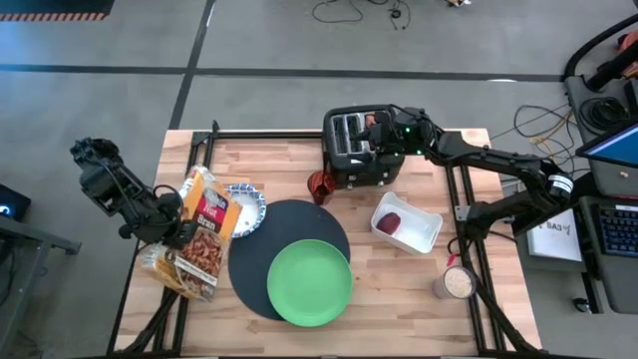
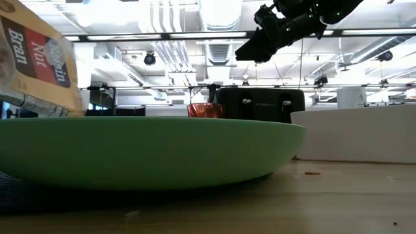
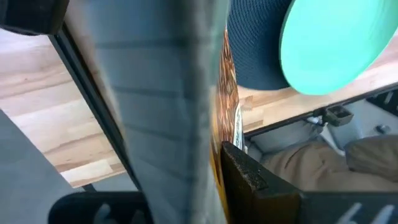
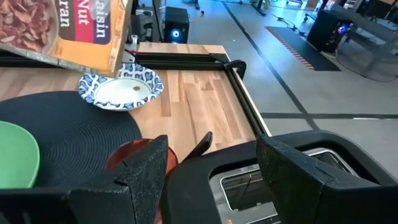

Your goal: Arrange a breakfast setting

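**Q:** How are the two grippers disposed, and what is held?

**A:** The left gripper (image 1: 177,231) is seen near the table's left edge, clamped shut on a cereal box (image 1: 204,234), which is held tilted with its upper end over the small patterned bowl (image 1: 244,207). The right gripper (image 1: 384,133) is held above the black toaster (image 1: 357,150) at the table's far edge, its fingers spread and nothing between them.

**Q:** Where do the setting's pieces lie, and on what relation does the next move depend?

**A:** The green plate (image 1: 309,283) rests on the near-right part of the round black mat (image 1: 261,231); the bowl touches the mat's far-left rim. A dark-red food lump (image 1: 389,223) lies in the white tray (image 1: 424,231), right of the mat. The toaster slots are directly beneath the open fingers, their long axis running toward the table's far edge. The right arm is judged the nearer one to both toaster and tray.
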Robot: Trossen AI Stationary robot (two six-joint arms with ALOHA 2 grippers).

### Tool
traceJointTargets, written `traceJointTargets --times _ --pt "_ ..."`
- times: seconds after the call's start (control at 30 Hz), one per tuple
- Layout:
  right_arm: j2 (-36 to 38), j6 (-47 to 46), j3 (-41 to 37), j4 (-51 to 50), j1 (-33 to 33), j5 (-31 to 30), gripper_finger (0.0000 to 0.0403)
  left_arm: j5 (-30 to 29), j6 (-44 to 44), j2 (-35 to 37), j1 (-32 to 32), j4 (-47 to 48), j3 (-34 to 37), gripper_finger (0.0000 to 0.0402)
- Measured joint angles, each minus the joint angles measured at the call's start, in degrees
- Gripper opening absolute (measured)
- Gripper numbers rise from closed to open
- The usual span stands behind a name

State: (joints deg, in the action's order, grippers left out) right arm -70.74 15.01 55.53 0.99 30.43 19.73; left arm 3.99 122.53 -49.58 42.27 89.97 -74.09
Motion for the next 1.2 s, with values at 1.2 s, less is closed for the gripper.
traceJointTargets --times 1.2 --pt "0.02 -1.92 0.02 1.42 -0.17 1.77 0.0233 -0.21 -1.83 0.13 0.03 -1.02 3.24 0.0"
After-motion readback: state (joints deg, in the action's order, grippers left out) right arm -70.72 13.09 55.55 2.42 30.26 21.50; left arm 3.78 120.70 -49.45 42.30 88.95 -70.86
